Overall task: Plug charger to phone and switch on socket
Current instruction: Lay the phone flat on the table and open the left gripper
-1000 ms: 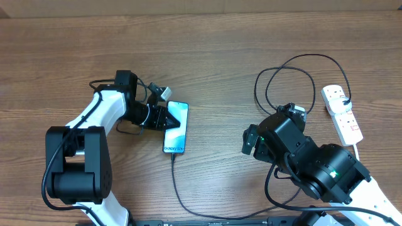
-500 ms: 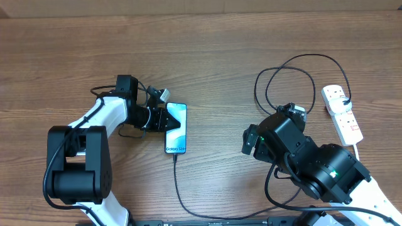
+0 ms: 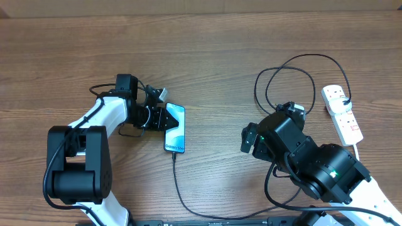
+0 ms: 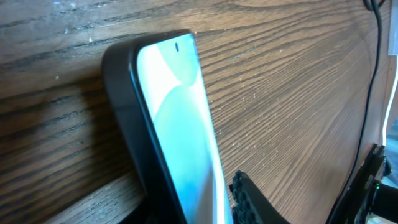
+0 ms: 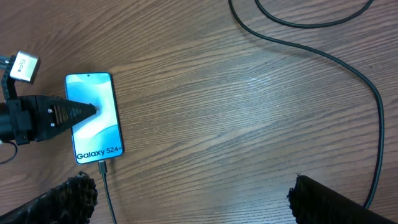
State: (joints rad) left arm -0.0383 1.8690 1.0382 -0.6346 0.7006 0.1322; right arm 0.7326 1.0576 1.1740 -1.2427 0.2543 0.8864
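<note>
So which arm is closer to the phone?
Left. The left arm has its jaws at the phone's left edge; the right arm sits well to its right, apart from it.

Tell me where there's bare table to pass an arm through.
Bare wood runs along the far edge of the table and in the middle, between the phone and the cable loops. Crowded on the right, between the loops and the power strip.

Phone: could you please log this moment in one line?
charger in phone | left gripper at phone | right gripper open, away from socket
</note>
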